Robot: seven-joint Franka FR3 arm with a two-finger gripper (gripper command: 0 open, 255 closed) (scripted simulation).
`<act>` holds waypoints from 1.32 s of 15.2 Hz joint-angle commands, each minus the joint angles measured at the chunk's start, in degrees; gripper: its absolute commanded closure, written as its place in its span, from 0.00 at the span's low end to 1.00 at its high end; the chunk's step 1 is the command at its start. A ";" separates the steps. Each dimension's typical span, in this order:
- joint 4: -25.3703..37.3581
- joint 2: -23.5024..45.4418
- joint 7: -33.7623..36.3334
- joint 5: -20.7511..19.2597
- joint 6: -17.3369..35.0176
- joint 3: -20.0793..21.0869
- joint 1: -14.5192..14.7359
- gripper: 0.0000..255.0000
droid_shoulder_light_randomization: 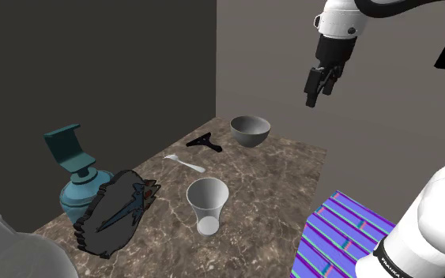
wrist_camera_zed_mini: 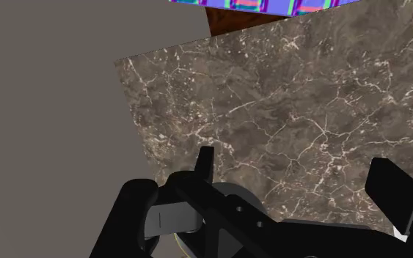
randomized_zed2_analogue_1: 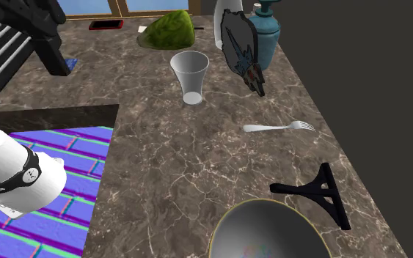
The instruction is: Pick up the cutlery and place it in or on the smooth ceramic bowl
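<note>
A pale fork (droid_shoulder_light_randomization: 185, 163) lies flat on the brown marble table (droid_shoulder_light_randomization: 268, 182), between a black bracket and a white cup; in the second exterior view the fork (randomized_zed2_analogue_1: 278, 127) lies with its tines towards that view's right. The smooth grey bowl (droid_shoulder_light_randomization: 250, 130) stands upright near the table's far end, and its rim (randomized_zed2_analogue_1: 267, 231) fills that view's lower edge. My gripper (droid_shoulder_light_randomization: 318, 95) hangs high above the table, off to the shoulder view's right of the bowl. In the wrist view my gripper (wrist_camera_zed_mini: 298, 179) is open, with nothing between the fingers and bare marble beneath.
A black bracket (droid_shoulder_light_randomization: 205, 143) lies between fork and bowl. A white cup (droid_shoulder_light_randomization: 207, 205) stands mid-table. A dark plate-shaped object (droid_shoulder_light_randomization: 118, 209) leans by a teal dispenser (droid_shoulder_light_randomization: 74, 178). A white vase (droid_shoulder_light_randomization: 7, 249) and a green lump (randomized_zed2_analogue_1: 169, 31) sit further off. A striped stand (droid_shoulder_light_randomization: 339, 237) borders the table.
</note>
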 commanded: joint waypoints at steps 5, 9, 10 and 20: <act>1.69 7.64 1.75 1.36 4.51 1.91 0.95 0.00; 4.42 15.69 3.40 2.31 8.44 3.81 1.75 0.00; 5.26 17.75 3.80 2.47 9.32 4.28 1.95 0.00; 17.16 39.09 7.92 2.26 15.33 8.55 3.93 0.00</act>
